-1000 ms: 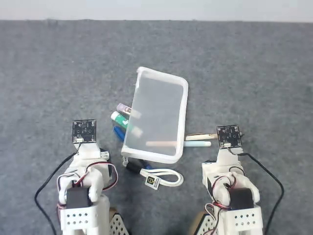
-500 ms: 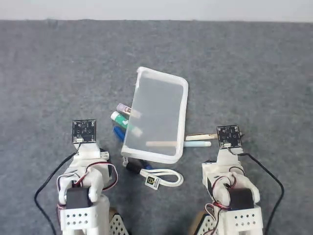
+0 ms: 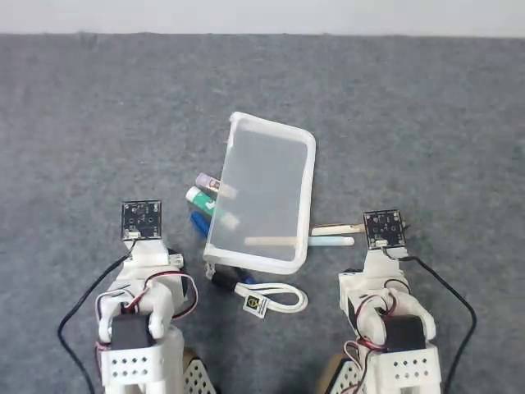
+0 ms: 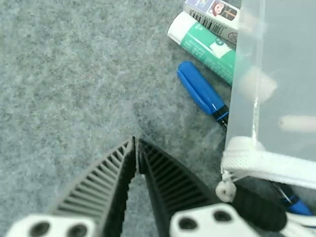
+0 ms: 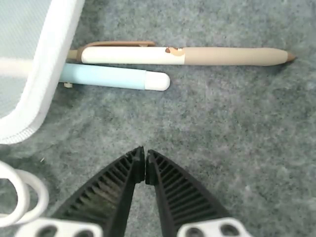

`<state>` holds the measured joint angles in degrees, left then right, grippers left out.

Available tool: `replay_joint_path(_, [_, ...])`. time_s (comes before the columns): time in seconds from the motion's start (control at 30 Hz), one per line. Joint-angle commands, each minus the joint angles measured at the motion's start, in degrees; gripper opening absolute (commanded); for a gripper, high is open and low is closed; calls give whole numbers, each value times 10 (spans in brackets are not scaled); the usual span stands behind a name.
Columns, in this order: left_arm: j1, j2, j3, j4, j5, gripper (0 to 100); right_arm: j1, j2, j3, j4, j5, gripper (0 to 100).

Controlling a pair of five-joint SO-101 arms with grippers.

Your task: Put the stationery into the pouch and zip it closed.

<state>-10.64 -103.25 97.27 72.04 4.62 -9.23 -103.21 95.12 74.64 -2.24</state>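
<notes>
The translucent, white-zippered rectangular pouch [image 3: 264, 197] lies mid-table, a blue plastic marker [image 4: 201, 93] at its 8 o'clock and a slim beige pen [image 5: 197, 55] at 4. The left gripper [image 4: 137, 148] and right gripper [image 5: 145, 163] are pinched together, empty.

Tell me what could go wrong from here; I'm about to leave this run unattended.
The pouch lies flat over the ends of the beige pen and light blue pen, so pulling either may drag the pouch along. Those two pens lie side by side, so the shut right gripper, once opened, might catch both or roll one away. Near the left gripper, the blue marker and green glue stick also reach under the pouch.
</notes>
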Motion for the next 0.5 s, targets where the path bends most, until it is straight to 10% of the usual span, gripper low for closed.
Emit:
replay_joint_path(0.0, [0, -11, -7, 4, -1, 12, 7, -8, 13, 3, -4, 7])
replay_joint_path(0.47, [-4, -11, -22, -17, -4, 12, 6, -8, 13, 3, -4, 8])
